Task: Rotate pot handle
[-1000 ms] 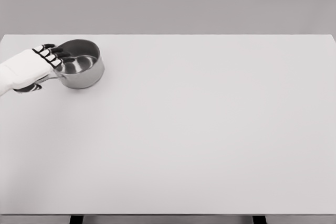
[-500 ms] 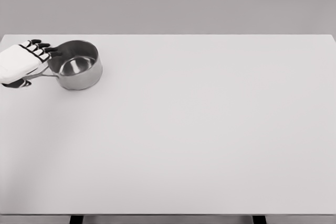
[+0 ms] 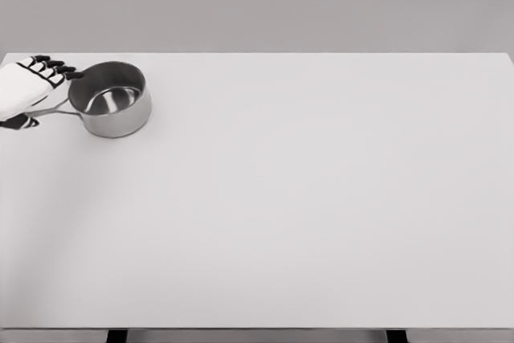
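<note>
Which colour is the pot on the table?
Shiny silver metal pot, seen best in the head view.

Pretty bare setup here. A big white table (image 3: 321, 214) fills most of the head view, its far edge running straight across the upper part. Behind it there's just a plain grey wall (image 3: 265, 2), no windows or marks on it. Two dark table legs (image 3: 117, 336) peek out at the bottom edge. Lighting is soft and even.
</note>
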Available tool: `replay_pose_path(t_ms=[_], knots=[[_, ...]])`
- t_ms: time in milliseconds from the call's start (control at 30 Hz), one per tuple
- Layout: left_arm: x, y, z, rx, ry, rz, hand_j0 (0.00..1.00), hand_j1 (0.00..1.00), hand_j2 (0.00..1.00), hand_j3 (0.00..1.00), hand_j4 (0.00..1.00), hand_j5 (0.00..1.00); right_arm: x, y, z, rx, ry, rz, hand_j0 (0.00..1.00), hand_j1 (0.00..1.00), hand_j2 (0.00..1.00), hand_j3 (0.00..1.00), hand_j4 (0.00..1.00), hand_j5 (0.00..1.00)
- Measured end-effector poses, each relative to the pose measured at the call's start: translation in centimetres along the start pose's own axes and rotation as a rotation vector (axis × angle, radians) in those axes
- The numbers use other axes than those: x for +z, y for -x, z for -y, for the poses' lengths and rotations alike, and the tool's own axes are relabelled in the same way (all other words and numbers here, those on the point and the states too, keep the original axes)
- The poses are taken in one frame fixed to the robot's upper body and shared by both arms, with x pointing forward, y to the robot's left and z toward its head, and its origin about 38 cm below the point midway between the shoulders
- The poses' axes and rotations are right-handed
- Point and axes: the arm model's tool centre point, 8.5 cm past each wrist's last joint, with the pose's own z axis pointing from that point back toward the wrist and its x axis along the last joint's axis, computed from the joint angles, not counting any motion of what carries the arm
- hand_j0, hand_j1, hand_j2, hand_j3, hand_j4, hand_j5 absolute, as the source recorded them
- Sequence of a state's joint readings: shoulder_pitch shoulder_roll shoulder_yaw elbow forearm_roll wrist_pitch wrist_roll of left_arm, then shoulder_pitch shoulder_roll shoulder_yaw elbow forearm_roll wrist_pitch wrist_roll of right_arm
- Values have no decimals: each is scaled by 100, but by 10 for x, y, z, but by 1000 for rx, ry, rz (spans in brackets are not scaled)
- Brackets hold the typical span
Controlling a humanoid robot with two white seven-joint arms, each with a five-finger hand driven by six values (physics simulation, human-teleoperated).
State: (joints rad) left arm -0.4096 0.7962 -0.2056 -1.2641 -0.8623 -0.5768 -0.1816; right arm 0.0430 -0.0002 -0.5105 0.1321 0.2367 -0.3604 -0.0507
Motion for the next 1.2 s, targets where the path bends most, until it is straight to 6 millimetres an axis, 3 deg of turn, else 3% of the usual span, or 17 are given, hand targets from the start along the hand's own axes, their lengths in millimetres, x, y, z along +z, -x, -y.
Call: replay_pose_path(t_ms=[1200], knots=[[-17,33,9,110,5,-109,100,100,100,100,100,100,0,0,0,0,0,0,100,100,100,100,100,100]])
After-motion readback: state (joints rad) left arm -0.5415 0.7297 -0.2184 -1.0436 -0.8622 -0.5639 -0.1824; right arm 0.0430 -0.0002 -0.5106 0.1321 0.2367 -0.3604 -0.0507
